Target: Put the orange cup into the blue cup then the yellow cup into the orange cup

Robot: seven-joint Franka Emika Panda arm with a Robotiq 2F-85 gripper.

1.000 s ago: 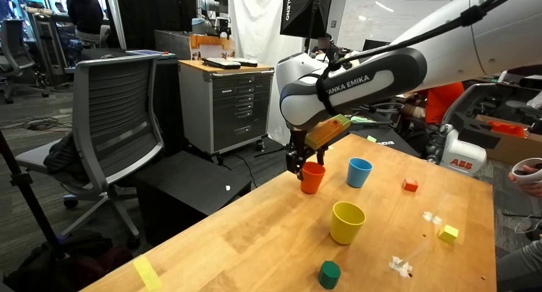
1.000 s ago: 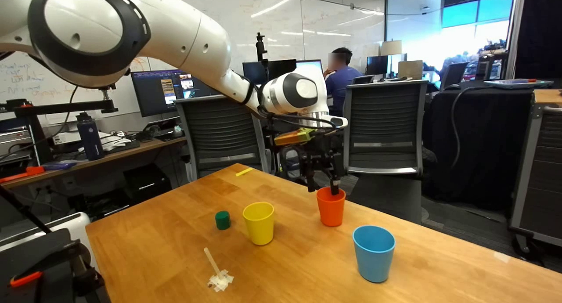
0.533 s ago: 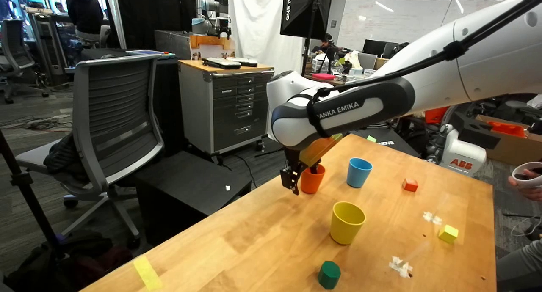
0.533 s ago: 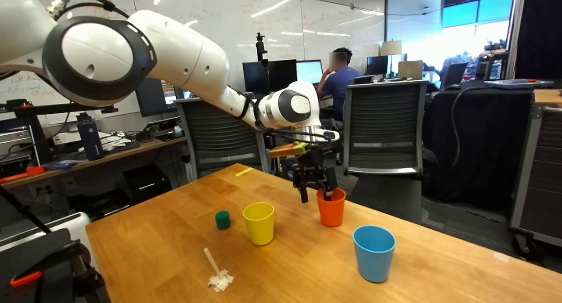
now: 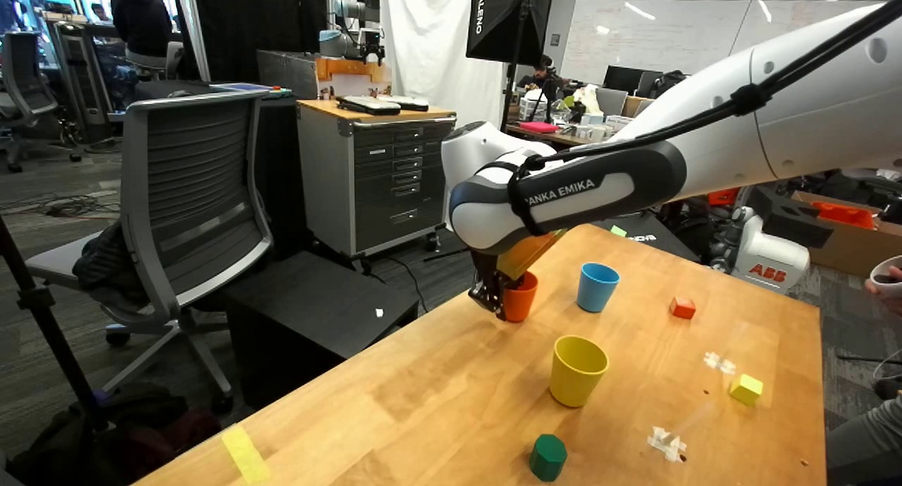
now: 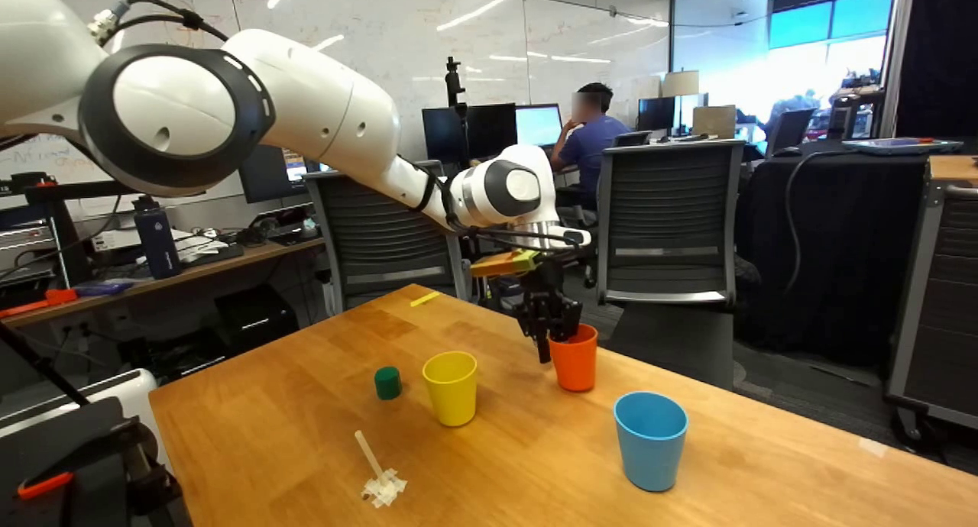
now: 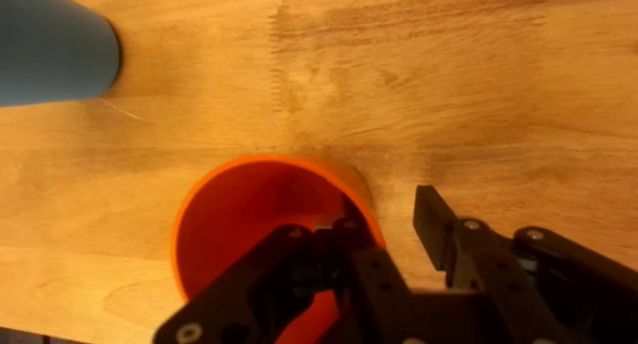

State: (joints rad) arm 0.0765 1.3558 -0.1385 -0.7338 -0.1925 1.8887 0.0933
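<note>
The fingers (image 7: pixel 430 228) are standing apart, straddling the wall of the orange cup (image 6: pixel 577 366): one is sitting inside the rim, and the other is standing outside, with a gap showing between it and the wall in the wrist view. The orange cup is standing upright on the table (image 6: pixel 267 405), near its edge. The blue cup (image 6: pixel 651 451) and the yellow cup (image 6: pixel 451 396) are standing upright, apart from the orange cup and from each other. A green cylinder (image 5: pixel 548 459) is standing near the yellow cup; a red block (image 5: pixel 682 308) and a yellow block (image 5: pixel 745 389) are lying apart from the cups.
</note>
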